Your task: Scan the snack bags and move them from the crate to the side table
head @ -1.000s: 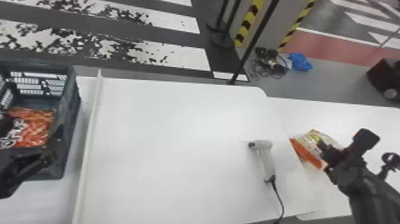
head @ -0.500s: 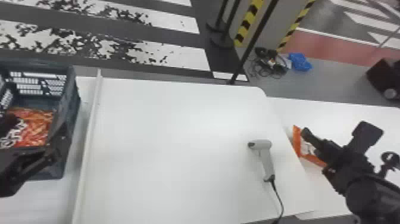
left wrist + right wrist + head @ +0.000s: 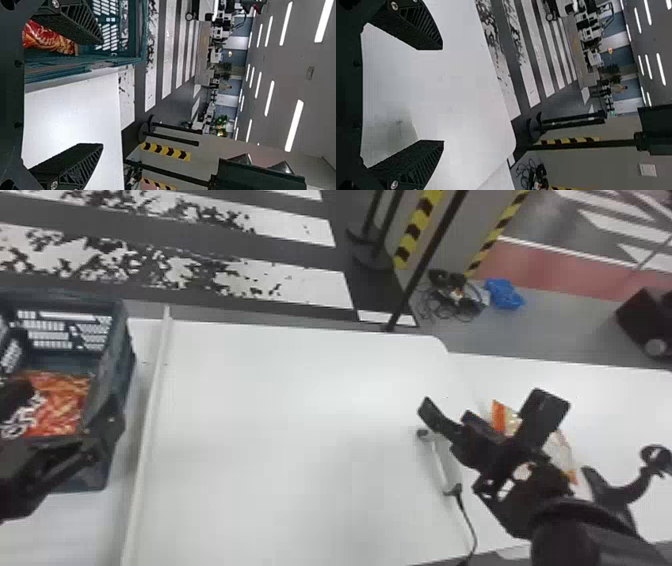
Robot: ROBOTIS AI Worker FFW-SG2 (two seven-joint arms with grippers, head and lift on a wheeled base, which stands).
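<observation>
One orange-and-white plastic snack bag (image 3: 499, 417) lies on the white side desk (image 3: 610, 405), presumably scanned, while red-orange snack packaging (image 3: 62, 402) awaits in the dark plastic crate (image 3: 114, 357), black left hand (image 3: 102, 93) and right hand (image 3: 443, 95) open.

Free tabletop (image 3: 300, 440) between strip (image 3: 146, 435) and scanner (image 3: 441, 462)

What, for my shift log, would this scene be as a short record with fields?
Crate: at the robot's left, holding a red-orange snack bag
Barcode scanner: lying on the white table, toward its right end, cable attached
Side table: at the right, with an orange-and-white snack bag, partly hidden behind the right arm
Left claw: at the crate, open
Right claw: raised near the scanner, open and empty
</observation>
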